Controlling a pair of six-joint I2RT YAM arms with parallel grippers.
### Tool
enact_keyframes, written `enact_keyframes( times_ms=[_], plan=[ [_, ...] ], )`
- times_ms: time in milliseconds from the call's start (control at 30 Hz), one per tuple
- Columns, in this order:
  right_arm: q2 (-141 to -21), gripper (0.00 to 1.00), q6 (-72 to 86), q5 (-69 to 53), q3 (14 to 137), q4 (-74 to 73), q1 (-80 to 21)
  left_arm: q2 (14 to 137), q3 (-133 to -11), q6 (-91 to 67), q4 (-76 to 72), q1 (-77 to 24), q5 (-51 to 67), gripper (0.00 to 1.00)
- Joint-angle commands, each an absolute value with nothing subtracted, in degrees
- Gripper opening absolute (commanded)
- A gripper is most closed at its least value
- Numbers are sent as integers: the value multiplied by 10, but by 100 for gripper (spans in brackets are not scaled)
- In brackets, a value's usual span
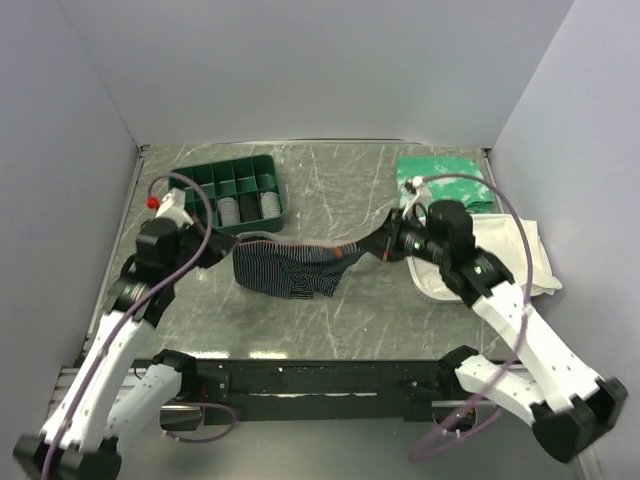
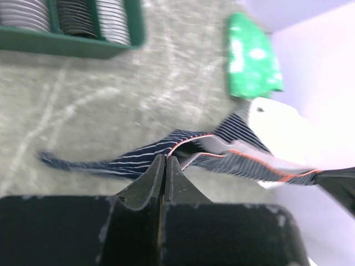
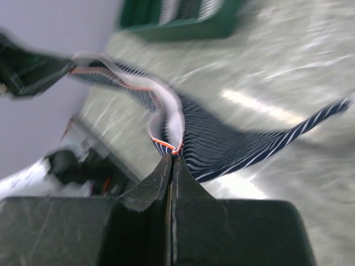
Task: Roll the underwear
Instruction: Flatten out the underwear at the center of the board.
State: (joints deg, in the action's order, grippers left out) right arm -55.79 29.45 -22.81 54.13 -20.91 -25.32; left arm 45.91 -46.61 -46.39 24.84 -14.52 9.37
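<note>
The underwear [image 1: 290, 268] is navy with light pinstripes and an orange-edged waistband. It hangs stretched between my two grippers, its middle hanging clear of the table. My left gripper [image 1: 225, 250] is shut on its left edge; in the left wrist view the jaws [image 2: 165, 158] pinch the striped fabric [image 2: 133, 156]. My right gripper [image 1: 383, 248] is shut on its right end; in the right wrist view the jaws [image 3: 173, 155] clamp the waistband, and the fabric [image 3: 233, 144] trails away to the right.
A green compartment tray [image 1: 278, 190] with rolled garments stands at the back left. A green-and-white mottled cloth [image 1: 440, 172] lies at the back right. A large white cloth [image 1: 525, 250] lies under the right arm. Grey walls enclose the table.
</note>
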Motion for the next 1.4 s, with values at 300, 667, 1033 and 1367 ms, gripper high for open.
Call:
enact_keyframes(
  times_ms=[300,667,1033,1367],
  plan=[
    [-362,0,378,-74,541,-329,-473,258,-547,-517,503,-156,126,1],
    [-555,0,336,2,516,-297,-377,406,-483,-503,399,-156,84,2],
    [-944,0,251,-100,630,-166,-234,752,-493,-465,151,-148,68,1],
    [-1079,0,237,-113,765,-184,-199,939,-600,-433,109,-108,92,1]
  ],
)
